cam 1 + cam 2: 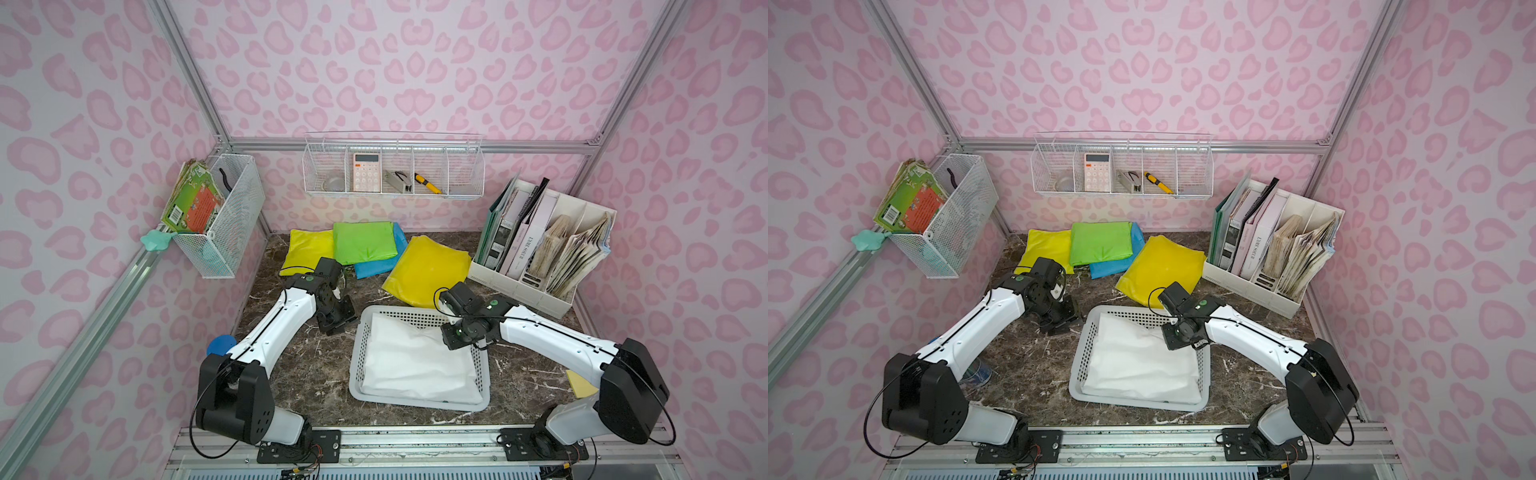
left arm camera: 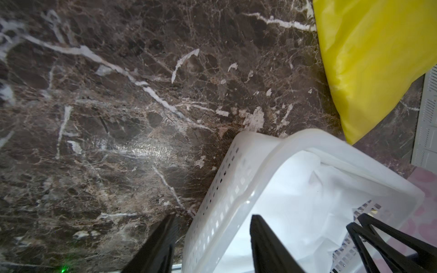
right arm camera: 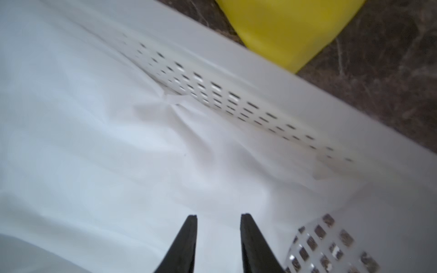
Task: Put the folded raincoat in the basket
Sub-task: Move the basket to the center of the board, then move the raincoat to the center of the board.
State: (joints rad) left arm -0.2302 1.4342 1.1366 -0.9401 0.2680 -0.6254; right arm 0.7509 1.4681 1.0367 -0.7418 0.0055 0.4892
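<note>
A white folded raincoat (image 1: 415, 361) (image 1: 1142, 361) lies inside the low white perforated basket (image 1: 415, 405) (image 1: 1133, 403) in the middle of the marble table. My right gripper (image 1: 451, 338) (image 3: 218, 216) hovers over the raincoat (image 3: 118, 141) near the basket's far right corner. Its jaws are open by a narrow gap, with nothing between them. My left gripper (image 1: 336, 320) (image 2: 214, 217) stands open just outside the basket's far left corner, close to the basket wall (image 2: 220, 189). It holds nothing.
Behind the basket lie a yellow folded raincoat (image 1: 428, 266), a green one (image 1: 365, 241) on a blue one (image 1: 376, 268), and another yellow one (image 1: 307, 249). A white file organiser (image 1: 540, 257) stands at the right. Wire baskets (image 1: 395, 170) (image 1: 224, 216) hang on the walls.
</note>
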